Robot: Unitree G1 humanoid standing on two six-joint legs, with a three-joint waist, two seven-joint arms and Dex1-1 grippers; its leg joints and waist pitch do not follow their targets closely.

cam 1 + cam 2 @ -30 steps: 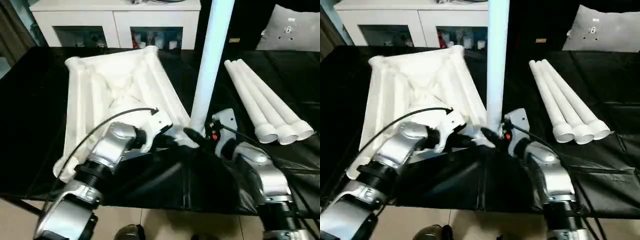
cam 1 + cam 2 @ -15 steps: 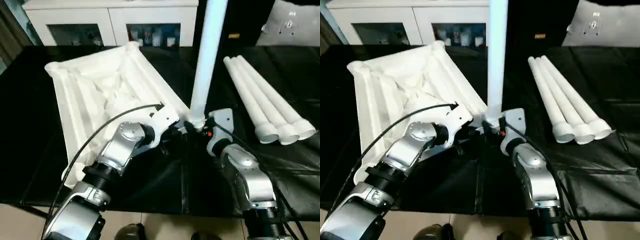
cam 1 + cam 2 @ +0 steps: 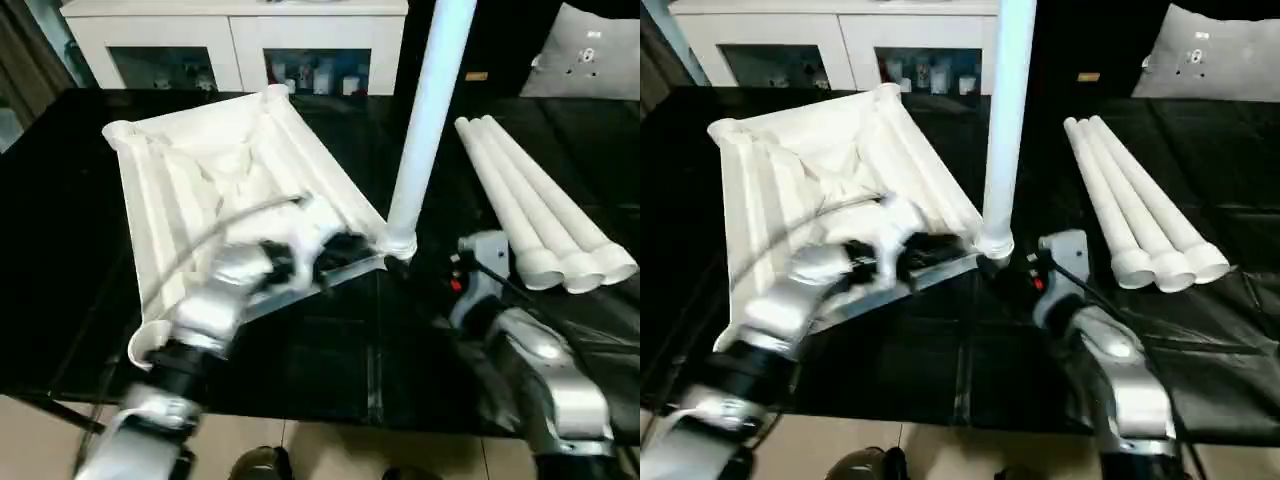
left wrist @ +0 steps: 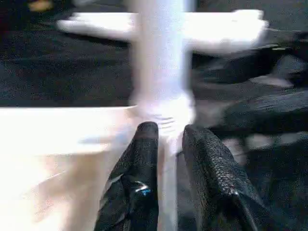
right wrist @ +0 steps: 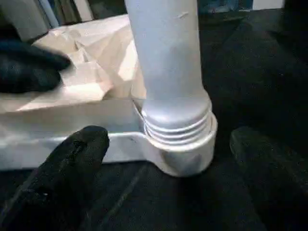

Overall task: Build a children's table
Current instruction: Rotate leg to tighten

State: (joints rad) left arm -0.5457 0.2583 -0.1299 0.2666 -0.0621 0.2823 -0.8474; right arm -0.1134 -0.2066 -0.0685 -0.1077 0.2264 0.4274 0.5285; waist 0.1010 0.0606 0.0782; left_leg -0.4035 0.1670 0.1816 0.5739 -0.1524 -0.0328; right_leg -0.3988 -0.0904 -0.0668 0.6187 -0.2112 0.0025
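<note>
The right tool (image 5: 159, 192) is seen nearest, spread wide on either side of the corner socket (image 5: 180, 154) and gripping nothing. The left tool (image 4: 168, 139) is narrowly parted just beside the seated leg (image 3: 425, 120), apparently clear of it, though blur hinders judgement. The leg stands upright in the inverted table top (image 3: 230, 180), with thread rings exposed above the socket. Three spare legs (image 3: 540, 215) lie farther right on the black table (image 3: 60, 250). Risk noted: an incompletely screwed leg may lean or work loose if knocked.
</note>
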